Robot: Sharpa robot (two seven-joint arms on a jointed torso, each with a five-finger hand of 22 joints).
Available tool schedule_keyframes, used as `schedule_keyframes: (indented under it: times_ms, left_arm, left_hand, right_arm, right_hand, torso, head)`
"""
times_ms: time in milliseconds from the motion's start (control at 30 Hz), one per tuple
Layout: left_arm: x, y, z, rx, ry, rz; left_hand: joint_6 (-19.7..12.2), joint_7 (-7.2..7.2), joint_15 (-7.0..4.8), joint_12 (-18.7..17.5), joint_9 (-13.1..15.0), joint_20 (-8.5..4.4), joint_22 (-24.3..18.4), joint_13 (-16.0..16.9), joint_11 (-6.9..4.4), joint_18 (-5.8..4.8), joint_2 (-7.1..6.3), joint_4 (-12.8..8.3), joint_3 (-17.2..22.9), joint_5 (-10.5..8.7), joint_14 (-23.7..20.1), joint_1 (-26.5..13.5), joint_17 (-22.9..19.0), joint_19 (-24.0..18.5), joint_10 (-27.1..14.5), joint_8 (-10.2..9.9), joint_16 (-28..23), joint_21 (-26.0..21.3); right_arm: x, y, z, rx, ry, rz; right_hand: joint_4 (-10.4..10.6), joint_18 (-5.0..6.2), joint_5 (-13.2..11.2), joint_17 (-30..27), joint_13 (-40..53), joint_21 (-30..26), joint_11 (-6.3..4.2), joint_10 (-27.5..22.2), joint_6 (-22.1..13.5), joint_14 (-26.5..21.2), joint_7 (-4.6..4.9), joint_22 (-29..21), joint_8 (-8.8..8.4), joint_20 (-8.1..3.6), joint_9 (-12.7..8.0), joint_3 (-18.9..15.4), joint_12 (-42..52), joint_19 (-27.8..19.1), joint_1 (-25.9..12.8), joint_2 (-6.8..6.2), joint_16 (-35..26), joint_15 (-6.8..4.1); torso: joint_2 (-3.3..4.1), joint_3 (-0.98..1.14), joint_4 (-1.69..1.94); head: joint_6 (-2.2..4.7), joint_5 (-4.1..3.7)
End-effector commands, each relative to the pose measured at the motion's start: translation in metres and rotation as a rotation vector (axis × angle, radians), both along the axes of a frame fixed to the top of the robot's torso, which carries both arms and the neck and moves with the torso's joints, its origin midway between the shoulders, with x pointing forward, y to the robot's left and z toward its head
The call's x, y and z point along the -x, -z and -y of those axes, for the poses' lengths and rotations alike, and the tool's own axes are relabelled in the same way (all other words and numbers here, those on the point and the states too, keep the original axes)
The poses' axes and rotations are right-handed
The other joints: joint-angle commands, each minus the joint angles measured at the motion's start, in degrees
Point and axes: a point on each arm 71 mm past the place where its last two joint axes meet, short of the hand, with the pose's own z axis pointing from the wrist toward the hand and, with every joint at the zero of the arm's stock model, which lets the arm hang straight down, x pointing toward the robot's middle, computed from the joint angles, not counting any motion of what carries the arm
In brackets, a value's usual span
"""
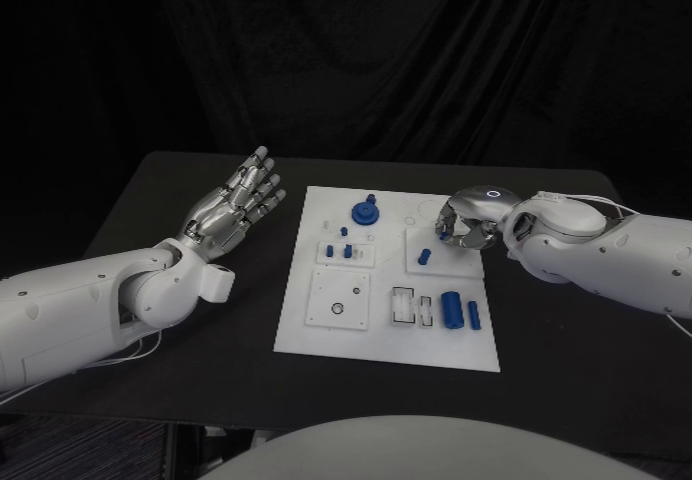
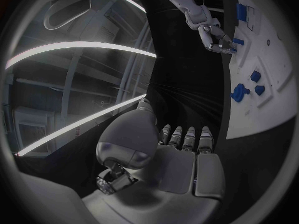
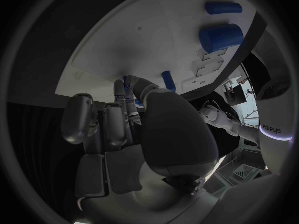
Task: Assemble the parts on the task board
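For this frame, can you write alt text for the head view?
The right hand hovers over the white task board's far right corner, fingers curled beside a small upright blue peg. The left hand is open and flat above the black table, left of the board.

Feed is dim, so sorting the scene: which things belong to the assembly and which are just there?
Job:
task board
blue parts, e.g. round knob, big cylinder, thin rod
right hand, curled over the board's far right
left hand, fingers apart, holds nothing

Just there:
black table
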Motion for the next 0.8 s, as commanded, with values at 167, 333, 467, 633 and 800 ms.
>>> schedule_keyframes:
  times_ms: [167, 333, 467, 633, 800]
  left_arm:
    - [0.0, -0.007, -0.001, 0.063, -0.008, 0.085]
    - [0.0, -0.006, 0.0, 0.061, -0.005, 0.079]
    - [0.0, -0.006, 0.0, 0.059, -0.004, 0.076]
    - [0.0, -0.006, 0.0, 0.058, -0.003, 0.074]
    - [0.0, -0.006, 0.001, 0.057, -0.002, 0.072]
  left_hand:
    - [0.2, 0.75, 0.69, -0.4, 0.1, 0.74, -0.1, -0.1, 0.63, 0.19, 0.14, 0.1, 0.5, 0.89, 0.0, 0.7, -0.1, 0.0, 0.0, 0.1, -0.2, -0.2]
    - [0.3, 0.99, 1.06, -0.4, 0.1, 1.11, -0.1, -0.1, 0.96, 0.2, 0.22, 0.1, 0.5, 1.18, 0.0, 0.9, -0.1, 0.0, 0.0, 0.1, -0.2, -0.2]
    - [0.3, 1.08, 1.2, -0.4, 0.1, 1.25, -0.1, -0.1, 1.06, 0.21, 0.21, 0.1, 0.6, 1.26, 0.0, 1.0, -0.1, 0.0, 0.0, 0.1, -0.2, -0.2]
    - [0.4, 1.12, 1.27, -0.4, 0.1, 1.33, -0.1, -0.1, 1.1, 0.21, 0.2, 0.1, 0.6, 1.3, 0.0, 1.1, -0.1, 0.0, 0.0, 0.2, -0.2, -0.2]
    - [0.4, 1.21, 1.37, -0.4, 0.1, 1.44, -0.1, -0.1, 1.19, 0.22, 0.17, 0.1, 0.5, 1.36, 0.0, 1.1, -0.1, 0.0, 0.0, 0.2, -0.2, -0.2]
  right_arm:
    - [0.003, -0.006, 0.0, -0.049, -0.01, 0.068]
    - [0.005, -0.013, 0.001, -0.062, -0.01, 0.086]
    - [0.007, -0.023, 0.0, -0.073, -0.014, 0.101]
    - [0.016, -0.038, -0.006, -0.095, -0.033, 0.113]
    - [0.034, -0.048, -0.025, -0.129, -0.09, 0.102]
  right_hand:
    - [-0.3, -0.93, -0.2, 0.1, -0.1, 0.4, -0.13, 0.6, 0.7, 0.6, -0.1, 9.2, 0.47, -0.53, 0.3, -0.3, -0.5, 0.0, -0.2, 0.81, 0.3, -0.59]
    - [-0.3, -0.95, -0.2, 0.1, -0.2, 0.5, -0.21, 0.9, 1.0, 0.6, -0.19, 9.3, 0.63, -0.61, 0.5, -0.4, -0.8, 0.1, -0.2, 0.89, 0.3, -0.65]
    - [-0.3, -0.96, -0.2, 0.1, -0.3, 0.6, -0.23, 1.0, 1.1, 0.6, -0.22, 9.3, 0.67, -0.63, 0.6, -0.5, -0.9, 0.1, -0.2, 0.87, 0.3, -0.67]
    - [-0.3, -0.97, -0.2, 0.1, -0.3, 0.6, -0.23, 1.0, 1.1, 0.6, -0.23, 9.3, 0.66, -0.64, 0.6, -0.5, -1.0, 0.1, -0.3, 0.82, 0.3, -0.68]
    - [-0.3, -0.99, -0.3, 0.3, -0.3, 0.7, -0.24, 1.1, 1.0, 0.7, -0.24, 9.3, 0.65, -0.66, 0.7, -0.6, -1.1, 0.1, -0.3, 0.76, 0.5, -0.7]
  torso:
    - [0.03, -0.02, 0.03]
    - [0.06, -0.03, 0.03]
    - [0.04, -0.05, 0.04]
    - [0.05, -0.06, 0.04]
    - [0.02, -0.08, 0.04]
  head:
    - [-0.01, -0.04]
    - [-0.01, 0.03]
    - [-0.01, 0.21]
    - [-0.01, 0.34]
    - [-0.01, 0.39]
